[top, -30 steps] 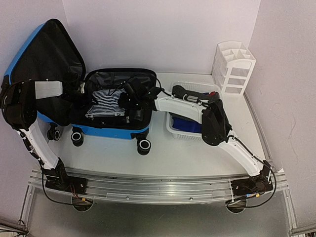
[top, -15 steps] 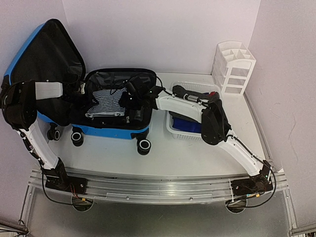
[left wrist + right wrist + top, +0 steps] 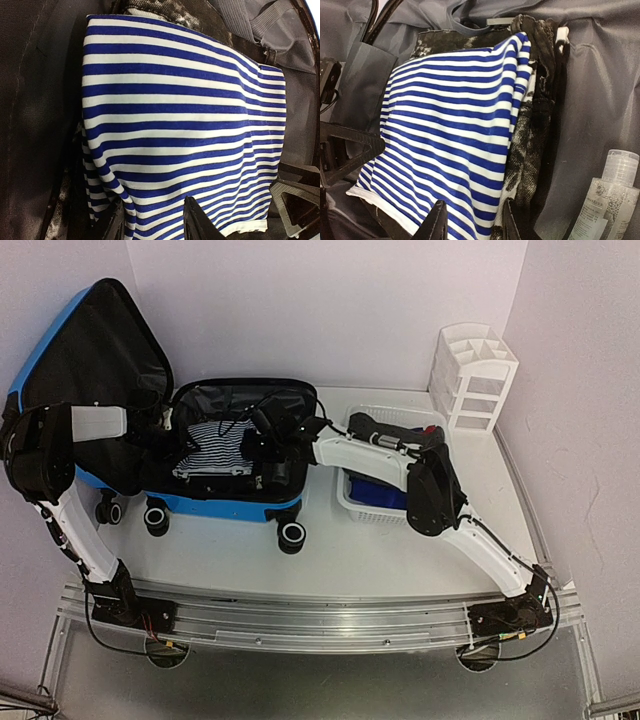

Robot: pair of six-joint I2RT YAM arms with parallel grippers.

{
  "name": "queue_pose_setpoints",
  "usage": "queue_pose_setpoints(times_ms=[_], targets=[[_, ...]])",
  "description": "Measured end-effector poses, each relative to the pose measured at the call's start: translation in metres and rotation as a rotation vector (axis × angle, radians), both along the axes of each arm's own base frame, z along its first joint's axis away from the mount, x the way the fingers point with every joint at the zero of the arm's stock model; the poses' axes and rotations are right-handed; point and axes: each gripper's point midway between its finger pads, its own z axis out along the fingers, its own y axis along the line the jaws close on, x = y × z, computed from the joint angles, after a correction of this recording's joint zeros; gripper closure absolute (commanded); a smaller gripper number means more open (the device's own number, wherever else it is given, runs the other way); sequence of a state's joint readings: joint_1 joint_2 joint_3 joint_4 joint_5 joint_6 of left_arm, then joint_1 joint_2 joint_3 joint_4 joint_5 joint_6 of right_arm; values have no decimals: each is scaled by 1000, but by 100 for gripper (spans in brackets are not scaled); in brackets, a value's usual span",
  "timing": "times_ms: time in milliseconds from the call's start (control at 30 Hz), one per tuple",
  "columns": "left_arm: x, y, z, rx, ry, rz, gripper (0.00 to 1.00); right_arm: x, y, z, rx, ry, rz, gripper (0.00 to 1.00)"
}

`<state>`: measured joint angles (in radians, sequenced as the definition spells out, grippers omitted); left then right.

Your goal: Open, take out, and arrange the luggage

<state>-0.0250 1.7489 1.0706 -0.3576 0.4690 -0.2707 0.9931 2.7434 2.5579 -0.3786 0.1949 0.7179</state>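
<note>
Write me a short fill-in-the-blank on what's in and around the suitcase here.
1. The suitcase lid stands ____.
2. The folded shirt on top is striped blue and ____.
3. In the top view, the white basket sits to the ____ of the suitcase.
4. Beside the clothes is a clear plastic ____.
Missing words: open; white; right; bottle

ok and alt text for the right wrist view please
A folded blue-and-white striped shirt lies over a dark mottled garment inside the luggage, against its grey lining. The right tool frames the shirt's near edge, one finger on each side. A clear bottle sits at lower right.
</note>
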Motion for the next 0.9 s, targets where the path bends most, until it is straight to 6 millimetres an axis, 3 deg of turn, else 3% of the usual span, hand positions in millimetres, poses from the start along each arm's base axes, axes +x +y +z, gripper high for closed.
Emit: queue_pose_setpoints(times_ms=[567, 900], targets=[[0, 0, 0, -1, 1, 0, 60, -12, 10, 13, -78, -130, 53, 69], [0, 0, 0, -1, 1, 0, 63, -13, 10, 12, -66, -113, 38, 68]])
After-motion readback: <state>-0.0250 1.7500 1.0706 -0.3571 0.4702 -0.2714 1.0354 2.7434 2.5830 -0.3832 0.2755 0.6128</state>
